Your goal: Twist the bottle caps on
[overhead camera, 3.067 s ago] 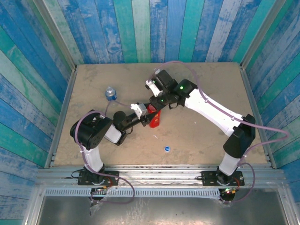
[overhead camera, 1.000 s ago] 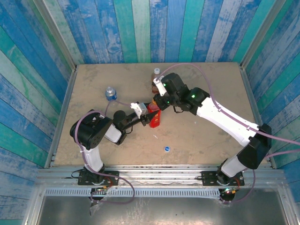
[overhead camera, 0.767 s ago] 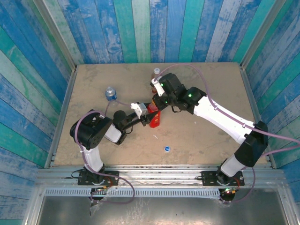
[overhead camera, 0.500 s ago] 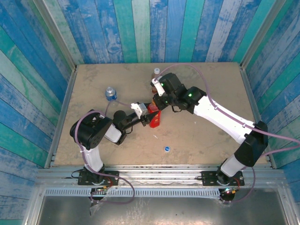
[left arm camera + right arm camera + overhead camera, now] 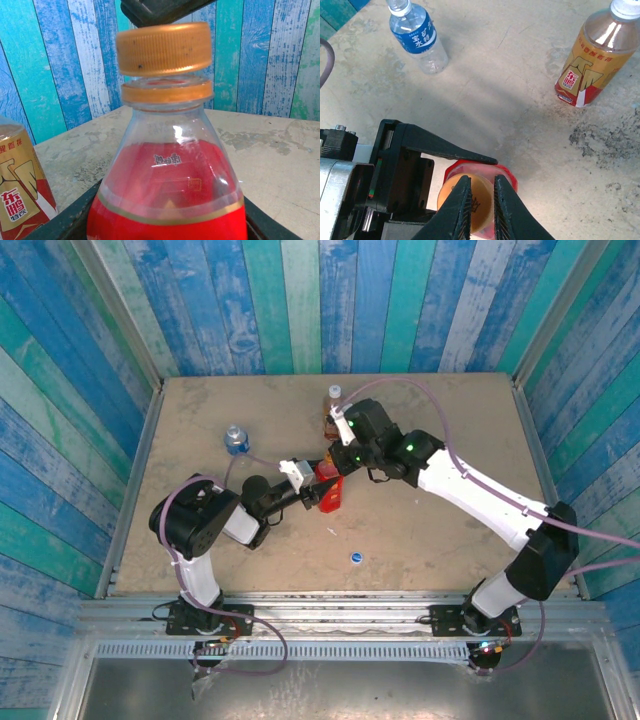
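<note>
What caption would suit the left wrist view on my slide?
Orange cap sits on the red drink bottle, with the right gripper directly above it.

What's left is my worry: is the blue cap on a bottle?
No, the blue cap lies by itself on the table.

The orange cap (image 5: 164,48) matches the ring on the red bottle (image 5: 167,190), clear plastic over bright red drink with a thin gold band. The tea bottle (image 5: 594,60) is amber with a red-and-gold label and white cap (image 5: 625,7); the water bottle (image 5: 417,36) is clear, labelled blue. The counter (image 5: 440,530) is mottled beige, the walls (image 5: 300,300) striped blue, teal and green.
</note>
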Controlling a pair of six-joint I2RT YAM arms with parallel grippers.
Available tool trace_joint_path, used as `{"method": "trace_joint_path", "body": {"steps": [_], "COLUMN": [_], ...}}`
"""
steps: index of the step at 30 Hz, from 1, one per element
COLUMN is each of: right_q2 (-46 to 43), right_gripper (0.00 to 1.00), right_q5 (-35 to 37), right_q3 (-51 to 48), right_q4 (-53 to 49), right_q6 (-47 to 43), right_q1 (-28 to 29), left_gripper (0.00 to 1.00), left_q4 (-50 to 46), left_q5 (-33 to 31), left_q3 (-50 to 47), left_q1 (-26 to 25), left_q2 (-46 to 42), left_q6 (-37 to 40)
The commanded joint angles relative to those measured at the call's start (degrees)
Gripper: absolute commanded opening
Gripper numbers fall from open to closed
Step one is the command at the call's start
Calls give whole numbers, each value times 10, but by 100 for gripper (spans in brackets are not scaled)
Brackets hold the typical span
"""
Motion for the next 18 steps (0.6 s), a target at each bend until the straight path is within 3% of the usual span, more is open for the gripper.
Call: {"method": "trace_joint_path", "body": {"steps": [1, 9, 18], "right_q2": [13, -8, -15], "right_gripper": [16, 16, 18], "right_q5": [7, -5, -17], "right_q3": [-43, -88, -56], "right_q4": [-81, -65, -51], "right_q6": [17, 29, 17], "right_q1": [-7, -7, -4], "left_gripper": [54, 54, 54], "left_q4": [-53, -60, -76], "left_q5": [4, 5, 14], "left_q3": [-9, -6, 0], "left_q1": [-2, -2, -1], "left_q2": [5, 5, 4], "left_q6": [6, 6, 11]}}
